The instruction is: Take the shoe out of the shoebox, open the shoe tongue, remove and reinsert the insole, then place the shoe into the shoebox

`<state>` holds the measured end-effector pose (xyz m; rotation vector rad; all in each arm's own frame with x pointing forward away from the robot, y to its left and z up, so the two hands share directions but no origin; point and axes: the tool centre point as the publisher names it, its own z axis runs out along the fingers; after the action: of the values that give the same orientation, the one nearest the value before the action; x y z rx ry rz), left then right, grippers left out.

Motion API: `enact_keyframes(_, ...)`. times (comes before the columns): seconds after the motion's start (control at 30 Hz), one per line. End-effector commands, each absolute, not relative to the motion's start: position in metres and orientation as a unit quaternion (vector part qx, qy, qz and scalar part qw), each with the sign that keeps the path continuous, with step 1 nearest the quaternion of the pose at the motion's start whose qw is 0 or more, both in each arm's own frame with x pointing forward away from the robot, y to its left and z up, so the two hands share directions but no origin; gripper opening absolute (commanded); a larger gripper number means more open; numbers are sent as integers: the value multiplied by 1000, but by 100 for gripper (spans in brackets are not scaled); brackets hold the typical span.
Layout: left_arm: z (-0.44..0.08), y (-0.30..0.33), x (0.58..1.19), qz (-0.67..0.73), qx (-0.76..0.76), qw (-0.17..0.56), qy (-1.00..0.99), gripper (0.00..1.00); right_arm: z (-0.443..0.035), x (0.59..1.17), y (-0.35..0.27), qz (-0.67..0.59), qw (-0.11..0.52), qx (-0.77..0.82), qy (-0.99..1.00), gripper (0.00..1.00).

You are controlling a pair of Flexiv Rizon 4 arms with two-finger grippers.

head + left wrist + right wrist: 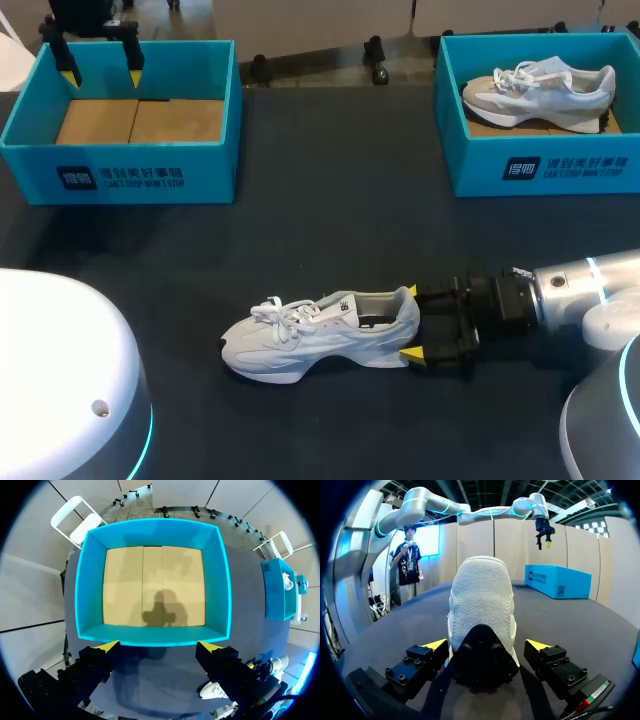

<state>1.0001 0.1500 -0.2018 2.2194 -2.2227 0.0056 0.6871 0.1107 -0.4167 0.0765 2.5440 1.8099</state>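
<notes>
Lying on the tabletop (330, 200), the shoe (320, 335) has its heel between the right gripper's (411, 322) spread fingers (412, 354) — released, touching neither side.

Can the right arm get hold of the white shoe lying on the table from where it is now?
Probably yes. The right gripper sits open, with one finger on each side of the heel of the white shoe.
</notes>
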Motion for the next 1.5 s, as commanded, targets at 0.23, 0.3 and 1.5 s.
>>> enact_keyframes(0.23, -201, 150, 1000, 1, 707, 0, -707, 100, -415, 687, 121, 577, -2, 25, 816, 100)
enact_keyframes(0.3, -201, 150, 1000, 1, 707, 0, -707, 100, -414, 686, 123, 577, -2, 24, 816, 100)
enact_keyframes(1.5, -201, 150, 1000, 1, 707, 0, -707, 100, -417, 684, 147, 585, -15, 0, 811, 100)
